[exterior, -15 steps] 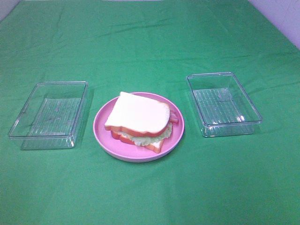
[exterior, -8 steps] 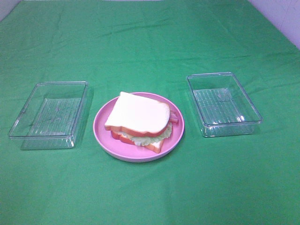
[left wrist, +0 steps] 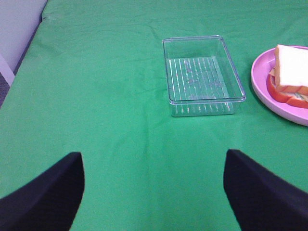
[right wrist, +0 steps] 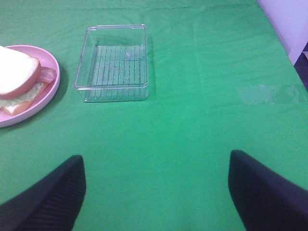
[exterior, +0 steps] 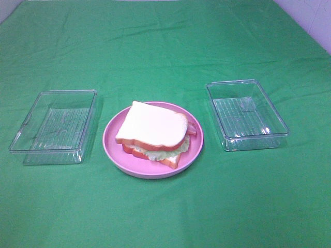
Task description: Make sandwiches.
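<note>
The sandwiches (exterior: 151, 133) are one stacked pile lying on the round pink plate (exterior: 115, 150), which serves here as the landmark. The top white bread slice sits slightly askew on the pile, and below its orange-brown crust show pale green lettuce, pink-red bacon strips at the side, and a second slice at the bottom (any cheese is too thin to make out). Nothing touches the pile.

Left of the plate, just beside its rim, stands a clear plastic box (exterior: 54, 126) with a ribbed floor, lidless. Right of the plate, a little farther off and apart from it, stands a second clear plastic box (exterior: 246, 114) of the same kind, turned at a slight angle. Plate and both boxes rest on the desk (exterior: 165, 46), which is covered by a green cloth with faint creases.

The left end effector (left wrist: 153, 192) hangs over bare cloth, nearer the viewer than the left-hand box, its two dark fingers spread wide with nothing between them. The right end effector (right wrist: 156, 192) likewise hangs over bare cloth, on the plate's right side and short of the right-hand box, fingers spread wide and holding nothing.
</note>
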